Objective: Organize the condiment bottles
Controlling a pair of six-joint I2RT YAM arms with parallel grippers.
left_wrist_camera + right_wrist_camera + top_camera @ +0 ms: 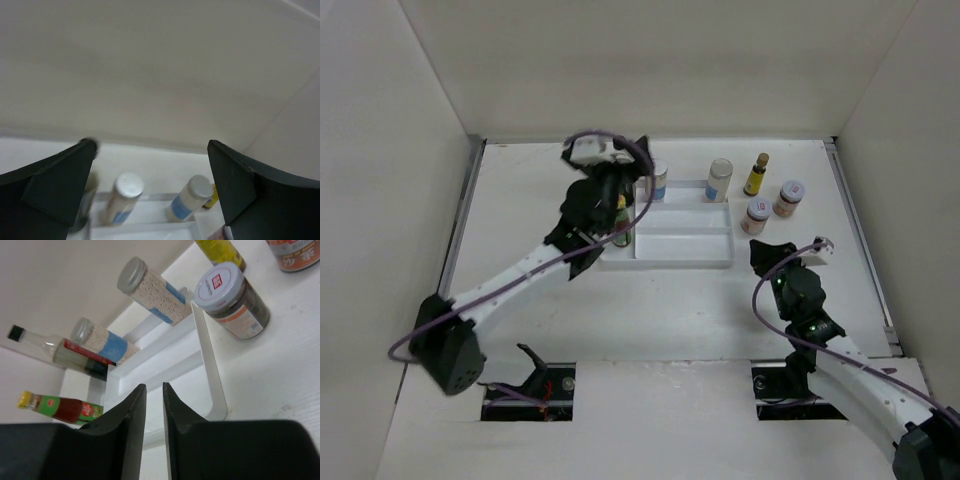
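Note:
My left gripper (623, 180) is open and empty above the tray's back left corner; in the left wrist view (151, 147) its jaws stand wide apart. Below it are two pale-lidded, blue-labelled spice jars (124, 199) (191, 197) at the tray's back, also in the top view (658, 181) (719, 180). The tall dark-liquid bottle (60, 353) is mostly hidden under the left gripper from above. The red-green yellow-capped bottle (621, 222) stands at the tray's left. The tiny yellow bottle (756, 175) and two red-labelled jars (757, 215) (789, 198) stand right of the tray. My right gripper (775, 255) (154, 386) is shut and empty near the tray's front right corner.
The white divided tray (682, 258) lies at the table's middle back; its rim shows in the right wrist view (207, 365). White walls enclose the table on the left, back and right. Two dark openings sit at the near edge by the arm bases.

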